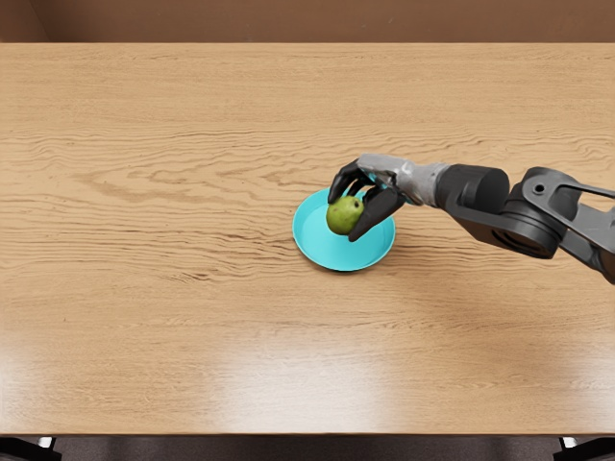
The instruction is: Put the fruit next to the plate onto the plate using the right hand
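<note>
A green pear (343, 215) is held in my right hand (362, 197), whose black fingers curl around it from above and from the right. The hand and pear are over the turquoise plate (327, 250), which lies near the middle of the wooden table. Whether the pear touches the plate's surface I cannot tell. My right arm (509, 206) reaches in from the right edge. The left arm does not show.
The wooden table (173, 192) stretches wide on all sides of the plate, with its far edge along the top and its near edge along the bottom of the view.
</note>
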Available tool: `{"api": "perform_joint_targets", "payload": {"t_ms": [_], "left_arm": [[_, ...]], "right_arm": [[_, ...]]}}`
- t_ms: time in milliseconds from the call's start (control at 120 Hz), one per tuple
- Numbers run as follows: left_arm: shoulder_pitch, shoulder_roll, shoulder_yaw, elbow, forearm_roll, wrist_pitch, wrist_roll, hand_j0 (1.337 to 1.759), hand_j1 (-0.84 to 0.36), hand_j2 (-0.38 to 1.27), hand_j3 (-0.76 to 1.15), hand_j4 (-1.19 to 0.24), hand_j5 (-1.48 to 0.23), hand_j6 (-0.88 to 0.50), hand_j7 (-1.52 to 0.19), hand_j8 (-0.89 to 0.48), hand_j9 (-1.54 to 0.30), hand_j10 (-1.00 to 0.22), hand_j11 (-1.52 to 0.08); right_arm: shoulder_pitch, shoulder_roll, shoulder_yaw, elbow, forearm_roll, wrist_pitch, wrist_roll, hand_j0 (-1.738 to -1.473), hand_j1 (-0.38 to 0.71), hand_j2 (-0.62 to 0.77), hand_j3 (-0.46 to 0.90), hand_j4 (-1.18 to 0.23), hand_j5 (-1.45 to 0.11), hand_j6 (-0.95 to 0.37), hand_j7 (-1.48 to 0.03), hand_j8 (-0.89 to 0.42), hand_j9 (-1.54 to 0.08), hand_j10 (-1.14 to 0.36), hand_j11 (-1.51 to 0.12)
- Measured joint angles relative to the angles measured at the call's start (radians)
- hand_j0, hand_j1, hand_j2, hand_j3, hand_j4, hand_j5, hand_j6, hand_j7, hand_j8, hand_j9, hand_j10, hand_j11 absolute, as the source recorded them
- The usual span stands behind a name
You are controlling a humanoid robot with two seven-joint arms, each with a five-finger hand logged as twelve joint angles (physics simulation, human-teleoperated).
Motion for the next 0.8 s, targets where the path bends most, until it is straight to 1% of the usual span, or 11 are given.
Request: {"api": "perform_joint_targets", "payload": {"t_ms": [142,308,458,508,558,667,800], "left_arm": [[0.0,0.0,0.0,0.0,0.0,0.0,0.0,1.658,0.32,0.0,0.0,-0.02,-0.03,-0.02,-0.03,-0.02,-0.03,-0.02,-0.03],[0.0,0.0,0.0,0.0,0.0,0.0,0.0,1.658,0.32,0.0,0.0,-0.02,-0.03,-0.02,-0.03,-0.02,-0.03,-0.02,-0.03],[0.0,0.0,0.0,0.0,0.0,0.0,0.0,1.658,0.32,0.0,0.0,-0.02,-0.03,-0.02,-0.03,-0.02,-0.03,-0.02,-0.03],[0.0,0.0,0.0,0.0,0.0,0.0,0.0,1.658,0.32,0.0,0.0,-0.02,-0.03,-0.02,-0.03,-0.02,-0.03,-0.02,-0.03],[0.0,0.0,0.0,0.0,0.0,0.0,0.0,1.658,0.32,0.0,0.0,-0.02,-0.03,-0.02,-0.03,-0.02,-0.03,-0.02,-0.03],[0.0,0.0,0.0,0.0,0.0,0.0,0.0,1.658,0.32,0.0,0.0,-0.02,-0.03,-0.02,-0.03,-0.02,-0.03,-0.02,-0.03],[0.0,0.0,0.0,0.0,0.0,0.0,0.0,1.658,0.32,0.0,0.0,-0.02,-0.03,-0.02,-0.03,-0.02,-0.03,-0.02,-0.03]], "right_arm": [[-0.001,0.0,0.0,-0.003,0.005,-0.002,0.0,-1.658,0.21,0.1,0.0,-0.55,-0.75,-0.44,-0.73,-0.41,-0.75,-0.55,-0.76],[0.0,0.0,0.002,-0.007,0.01,-0.003,0.0,-1.658,0.14,0.0,0.0,-0.44,-0.59,-0.39,-0.58,-0.38,-0.59,-0.44,-0.59],[0.001,-0.004,0.003,-0.008,0.014,-0.002,0.0,-1.658,0.07,-0.03,0.0,-0.37,-0.49,-0.35,-0.48,-0.34,-0.49,-0.37,-0.49],[0.001,-0.009,0.005,-0.008,0.025,0.0,0.0,-1.658,0.03,-0.03,0.0,-0.33,-0.43,-0.31,-0.43,-0.31,-0.43,-0.33,-0.43],[0.003,-0.019,0.006,-0.007,0.058,0.003,0.0,-1.658,-0.04,-0.03,0.0,-0.27,-0.35,-0.26,-0.35,-0.25,-0.35,-0.27,-0.35],[0.005,-0.07,0.011,0.002,0.136,0.036,0.001,-1.658,-0.17,-0.01,0.0,-0.16,-0.21,-0.15,-0.21,-0.15,-0.21,-0.16,-0.21],[0.005,-0.17,0.016,0.021,0.261,0.141,0.007,-1.658,-0.26,-0.01,0.0,-0.08,-0.11,-0.08,-0.11,-0.08,-0.11,-0.08,-0.11]]}}
